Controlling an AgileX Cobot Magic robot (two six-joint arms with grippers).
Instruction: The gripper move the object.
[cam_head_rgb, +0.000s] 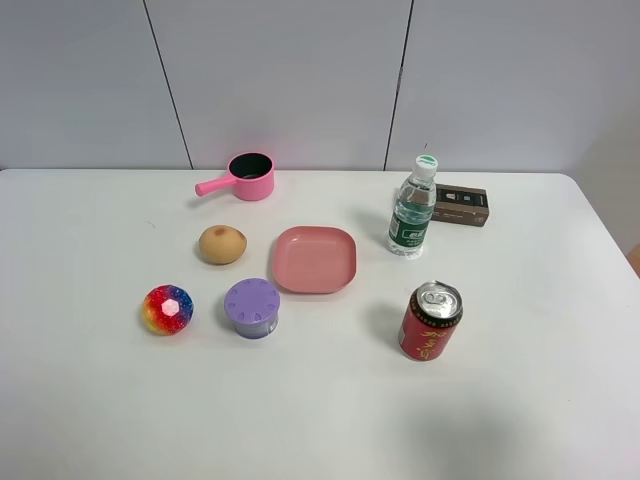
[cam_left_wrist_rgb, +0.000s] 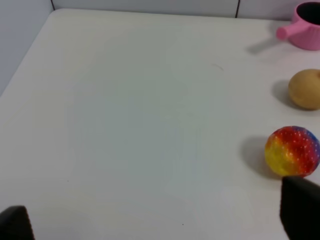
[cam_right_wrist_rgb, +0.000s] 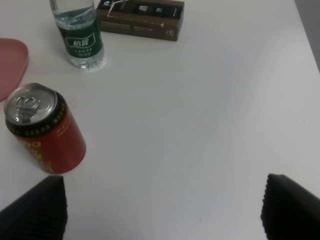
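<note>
The glittery rainbow ball (cam_head_rgb: 168, 309) sits on the white table at the front left, beside a purple lidded cup. It also shows in the left wrist view (cam_left_wrist_rgb: 292, 151), just beyond one fingertip. My left gripper (cam_left_wrist_rgb: 160, 225) is open and empty, its black fingertips (cam_left_wrist_rgb: 300, 207) at the frame's lower corners. My right gripper (cam_right_wrist_rgb: 162, 212) is open and empty, with a red can close to one fingertip (cam_right_wrist_rgb: 37, 210). Neither gripper shows in the exterior high view.
On the table (cam_head_rgb: 520, 420) are a tan egg-shaped object (cam_head_rgb: 222, 244), a purple lidded cup (cam_head_rgb: 252, 307), a pink plate (cam_head_rgb: 315, 260), a pink pot (cam_head_rgb: 245, 177), a water bottle (cam_head_rgb: 412, 208), a brown box (cam_head_rgb: 460, 204) and a red can (cam_head_rgb: 431, 321).
</note>
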